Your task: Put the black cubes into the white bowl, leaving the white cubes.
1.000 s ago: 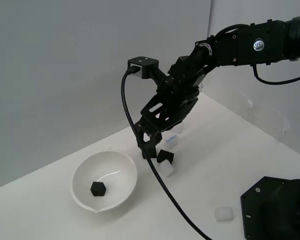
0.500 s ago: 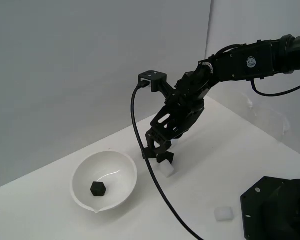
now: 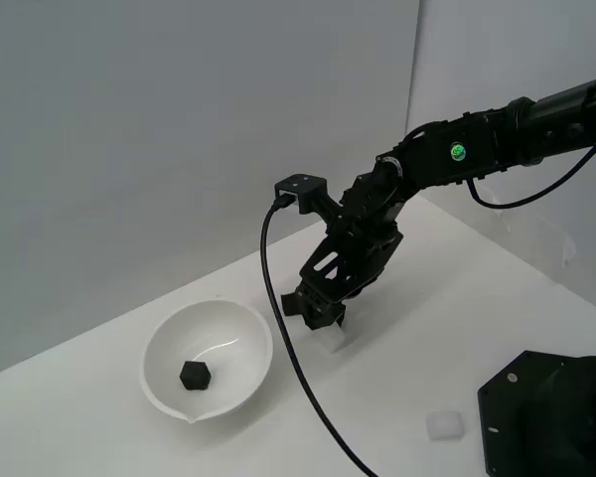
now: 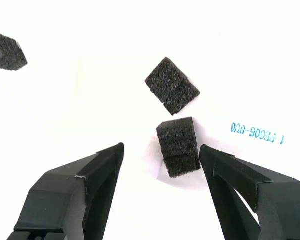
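Observation:
My gripper (image 4: pixel 161 148) is open and low over the table. One black cube (image 4: pixel 179 147) lies between its fingertips, nearer one finger (image 4: pixel 250 185) than the other. A second black cube (image 4: pixel 172 86) sits just beyond it, and a third black cube (image 4: pixel 5 51) shows partly farther off. In the exterior view the gripper (image 3: pixel 313 313) hides the first of these cubes. The white bowl (image 3: pixel 169 343) stands to the exterior view's left of the gripper with one black cube (image 3: pixel 196 375) inside. A white cube (image 3: pixel 335 341) touches the gripper's tip. Blue print (image 4: pixel 257 134) marks a washed-out white cube.
Another white cube (image 3: pixel 444 425) lies alone near the front, beside a black machine base (image 3: pixel 551 417) at the exterior view's lower right. The arm's black cable (image 3: pixel 288 368) hangs down past the bowl's rim to the table.
The arm has lowered and swung slightly toward the exterior view's right, bringing the open gripper down around the black cube that showed beside the white cube earlier. The bowl and its cube stayed put.

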Motion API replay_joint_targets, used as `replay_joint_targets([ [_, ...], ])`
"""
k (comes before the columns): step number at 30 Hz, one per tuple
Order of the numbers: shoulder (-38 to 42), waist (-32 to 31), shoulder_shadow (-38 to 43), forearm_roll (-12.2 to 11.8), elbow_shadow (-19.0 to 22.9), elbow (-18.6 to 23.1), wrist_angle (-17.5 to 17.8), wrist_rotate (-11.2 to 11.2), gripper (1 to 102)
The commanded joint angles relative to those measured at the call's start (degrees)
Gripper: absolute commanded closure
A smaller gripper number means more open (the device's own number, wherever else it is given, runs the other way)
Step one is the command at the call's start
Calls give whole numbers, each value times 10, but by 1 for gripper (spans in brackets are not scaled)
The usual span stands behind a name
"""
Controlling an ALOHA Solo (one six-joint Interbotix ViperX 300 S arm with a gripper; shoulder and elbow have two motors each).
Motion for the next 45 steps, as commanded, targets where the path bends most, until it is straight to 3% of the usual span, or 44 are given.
replay_joint_targets([
  [1, 7, -6, 11, -7, -5, -4, -4, 7, 20],
  [30, -51, 32, -49, -7, -11, -8, -34, 32, 21],
  [36, -54, 59, -53, -7, -10, -7, -33, 49, 22],
  [39, -54, 67, -51, -7, -9, -6, -32, 53, 29],
  [43, -51, 68, -48, -7, -9, -6, -31, 55, 55],
  [45, -51, 68, -48, -7, -10, -6, -30, 55, 63],
])
